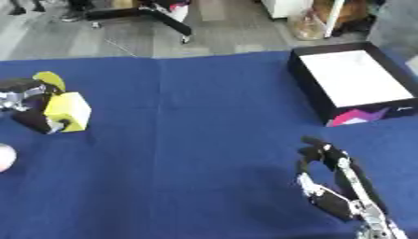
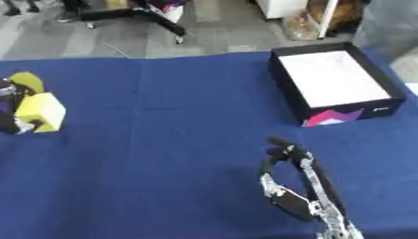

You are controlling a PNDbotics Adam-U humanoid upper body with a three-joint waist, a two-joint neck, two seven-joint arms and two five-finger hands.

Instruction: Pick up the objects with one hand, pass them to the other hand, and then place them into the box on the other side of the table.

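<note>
A yellow block (image 1: 68, 111) is held above the table's far left with my left hand (image 1: 24, 105) curled round it; black and silver fingers wrap its left side. Just behind it lies a second yellow rounded object (image 1: 51, 79). A pale round object (image 1: 5, 158) shows at the left edge, nearer me. The black box (image 1: 306, 77) with a white floor stands at the back right, nothing seen in it. My right hand (image 1: 335, 186) hovers low at the front right, fingers relaxed upward with nothing between them.
Blue cloth (image 1: 196, 140) covers the table. Beyond its far edge lie a grey floor, chair legs (image 1: 167, 18) and a bag (image 1: 309, 25).
</note>
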